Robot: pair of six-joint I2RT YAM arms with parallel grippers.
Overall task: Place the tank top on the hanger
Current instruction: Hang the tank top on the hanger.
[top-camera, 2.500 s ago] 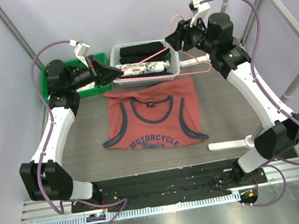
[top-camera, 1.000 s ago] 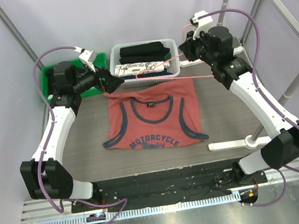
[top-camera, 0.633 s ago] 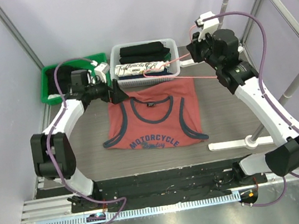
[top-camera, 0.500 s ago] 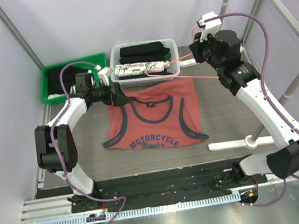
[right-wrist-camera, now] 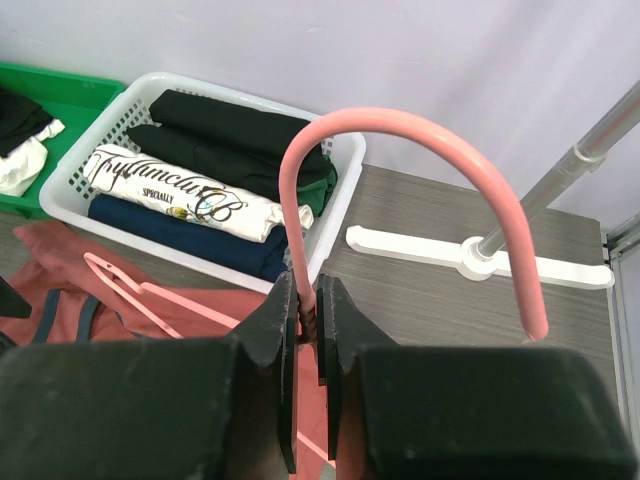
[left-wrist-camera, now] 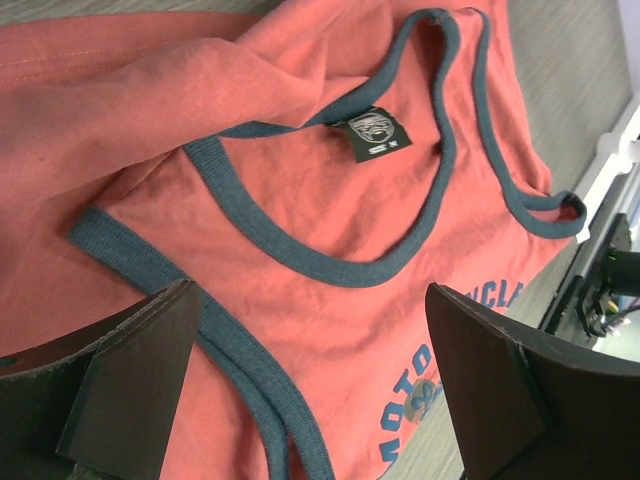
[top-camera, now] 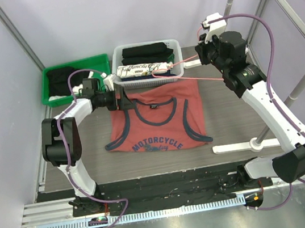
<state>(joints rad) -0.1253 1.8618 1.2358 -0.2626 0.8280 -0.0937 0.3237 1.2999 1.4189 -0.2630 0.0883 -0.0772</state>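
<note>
The rust-red tank top lies flat on the table with its neck toward the basket. My left gripper is low over its far left shoulder. In the left wrist view it stands wide open above the navy neck trim and holds nothing. My right gripper is shut on the neck of the pink wire hanger. The hanger is held in the air over the shirt's far right corner. In the right wrist view the hook curves up from the shut fingers.
A white basket with folded black clothes and a white printed cloth stands behind the shirt. A green bin sits at the back left. A white stand base with a slanted metal pole is on the right.
My left arm has folded in and come down to the shirt's far left shoulder, gripper now open. My right arm has shifted slightly with the hanger.
</note>
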